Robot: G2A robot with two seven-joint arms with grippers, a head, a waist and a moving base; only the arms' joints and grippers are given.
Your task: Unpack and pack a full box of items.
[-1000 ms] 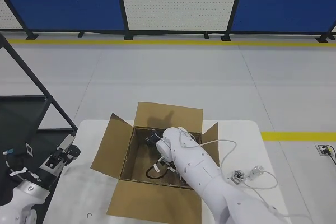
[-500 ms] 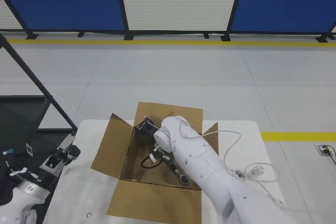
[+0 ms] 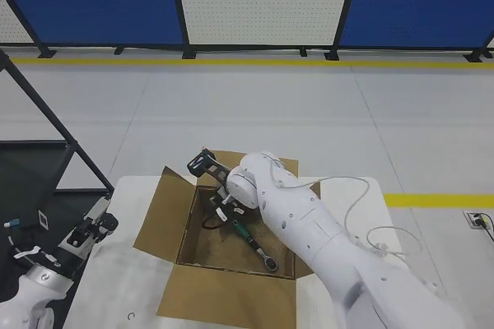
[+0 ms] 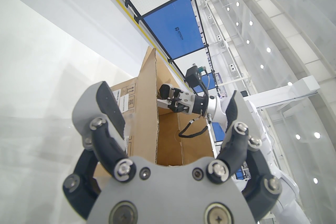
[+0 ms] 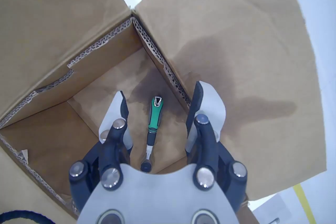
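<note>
The right gripper (image 5: 160, 104), fingers spread apart and empty, hangs over a corner of an open brown cardboard box (image 5: 236, 46). On the box floor lies a ratchet wrench (image 5: 153, 125) with a green and black handle and a silver head. The left gripper (image 4: 169, 100), also spread and empty, faces the box's outer wall, which carries a white label (image 4: 122, 101) and black handling symbols

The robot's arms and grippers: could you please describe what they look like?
The right arm and left arm have smooth, rounded white shells. The left gripper and right gripper each have two pale grey fingers with black pads, black linkages with silver bolts, and a grey metal plate with screws. A black cable loops at the right wrist, beside a small black camera box.
</note>
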